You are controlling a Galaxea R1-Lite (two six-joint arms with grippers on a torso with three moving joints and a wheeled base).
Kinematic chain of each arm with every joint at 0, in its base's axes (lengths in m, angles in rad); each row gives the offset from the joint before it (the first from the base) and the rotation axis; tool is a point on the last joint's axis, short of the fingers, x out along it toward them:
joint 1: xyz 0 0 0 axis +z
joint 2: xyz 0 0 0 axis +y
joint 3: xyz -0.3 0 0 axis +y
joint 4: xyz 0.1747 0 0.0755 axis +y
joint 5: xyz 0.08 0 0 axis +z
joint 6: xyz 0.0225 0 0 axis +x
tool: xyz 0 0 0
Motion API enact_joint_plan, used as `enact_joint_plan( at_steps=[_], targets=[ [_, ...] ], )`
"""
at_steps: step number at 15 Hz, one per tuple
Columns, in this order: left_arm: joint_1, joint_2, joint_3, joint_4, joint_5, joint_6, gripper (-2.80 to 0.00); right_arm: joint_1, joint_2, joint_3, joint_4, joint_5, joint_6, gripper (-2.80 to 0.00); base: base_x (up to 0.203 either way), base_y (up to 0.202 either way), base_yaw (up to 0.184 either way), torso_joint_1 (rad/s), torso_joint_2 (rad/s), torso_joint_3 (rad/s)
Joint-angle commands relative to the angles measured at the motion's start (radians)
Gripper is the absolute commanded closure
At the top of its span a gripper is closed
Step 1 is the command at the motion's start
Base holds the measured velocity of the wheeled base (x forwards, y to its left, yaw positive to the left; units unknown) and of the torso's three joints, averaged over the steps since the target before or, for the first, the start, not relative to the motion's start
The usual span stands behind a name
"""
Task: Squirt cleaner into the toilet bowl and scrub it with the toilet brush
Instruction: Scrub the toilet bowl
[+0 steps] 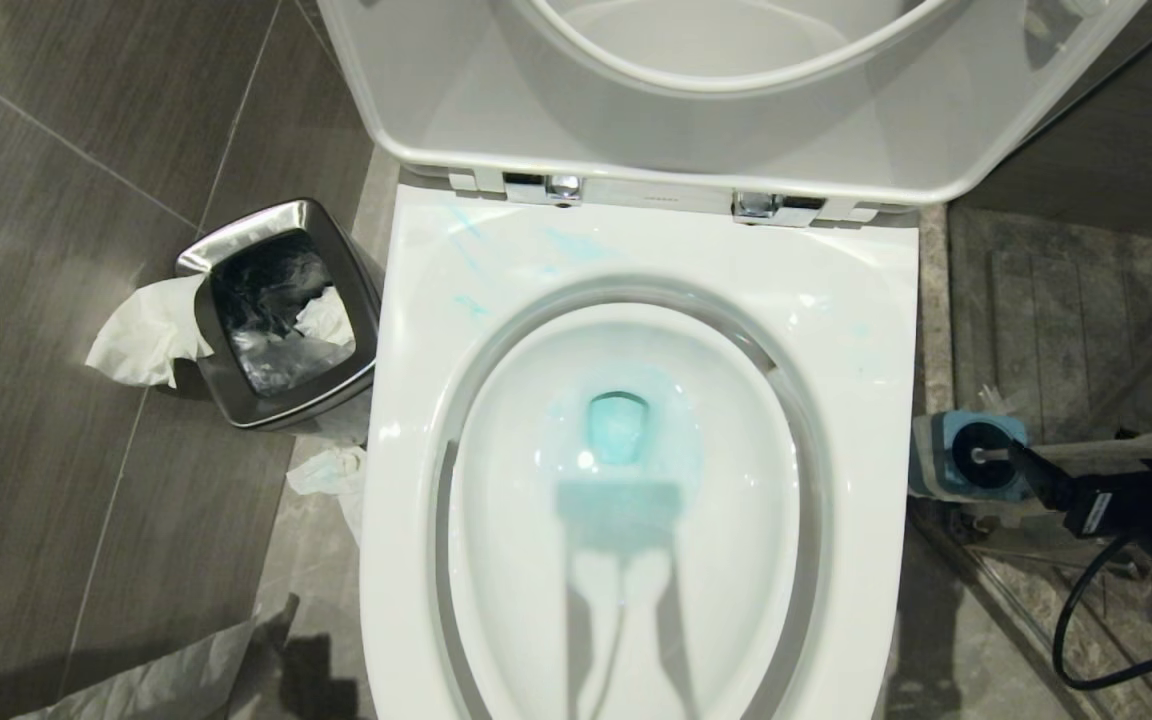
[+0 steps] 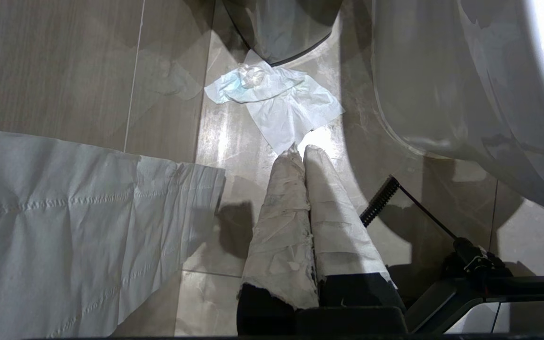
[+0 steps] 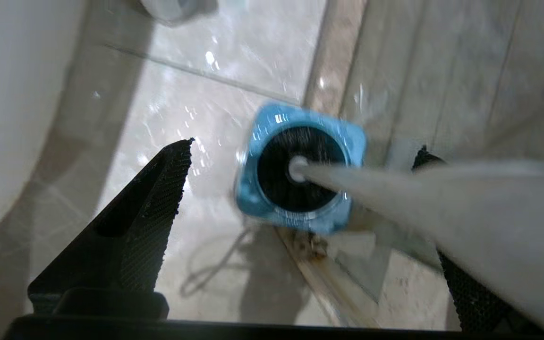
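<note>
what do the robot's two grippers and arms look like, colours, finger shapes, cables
The left gripper has two long tapered fingers wrapped in wrinkled, fraying white tape over a black base. The right gripper has bare black pointed, wedge-shaped fingers with fine dotted grip texture. The right arm's black wrist block carries a small white label, with a black cable looping beneath it.

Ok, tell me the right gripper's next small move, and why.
Probably close on the pale translucent toilet brush handle. The right gripper is open with the handle between its fingers, the brush sits in its blue-topped holder, and turquoise cleaner already tints the white toilet bowl.
</note>
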Motion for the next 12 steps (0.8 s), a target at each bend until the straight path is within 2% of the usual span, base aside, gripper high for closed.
enact_joint_plan(
  at_steps=[1,5,12],
  targets=[
    [0.000,0.000,0.002,0.000,0.000,0.000,0.00,0.000,-0.014,0.030,-0.010,0.011,-0.002,-2.80,0.000,0.000,0.000,0.000,0.00,0.000],
    [-0.002,0.000,0.002,0.000,0.000,0.000,0.00,-0.005,-0.019,0.057,-0.010,0.015,-0.009,-2.80,0.000,0.000,0.000,0.000,0.00,0.000],
    [0.000,0.000,0.002,0.000,0.000,0.000,0.00,-0.037,0.044,-0.064,-0.010,0.015,-0.003,-2.80,0.000,0.000,0.000,0.000,0.00,0.000]
  ],
)
